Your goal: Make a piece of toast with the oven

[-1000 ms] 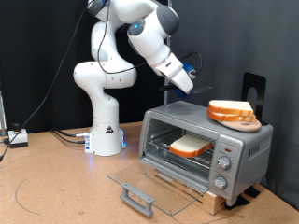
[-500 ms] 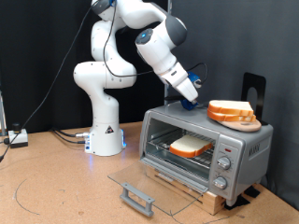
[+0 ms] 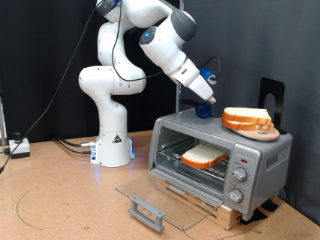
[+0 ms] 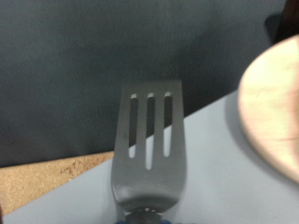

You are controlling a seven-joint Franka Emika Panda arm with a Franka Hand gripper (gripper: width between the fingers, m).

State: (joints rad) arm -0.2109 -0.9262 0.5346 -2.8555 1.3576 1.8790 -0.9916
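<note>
The oven (image 3: pixel 262 160) stands at the exterior view's right with its glass door (image 3: pixel 150 190) folded down open. The piece of toast (image 3: pixel 205 155) lies on the wire rack inside. My gripper (image 3: pixel 204 100) hangs just above the oven's top, to the exterior view's left of a stack of slices (image 3: pixel 246 119) on a wooden board. It is open by a grey slotted spatula (image 4: pixel 149 140) with a blue handle. In the wrist view the blade points over the oven's top (image 4: pixel 220 182) beside the board's rim (image 4: pixel 276 98).
The door's grey bar handle (image 3: pixel 146 211) juts out low over the table in front of the oven. Two knobs (image 3: pixel 239 177) sit on the oven's front. The robot base (image 3: pixel 112 140) stands behind to the exterior view's left. A black stand (image 3: pixel 272 95) rises behind the stack.
My gripper has moved slightly towards the exterior view's right, still above the oven's top, closer to the stack of slices. The toast inside has not moved.
</note>
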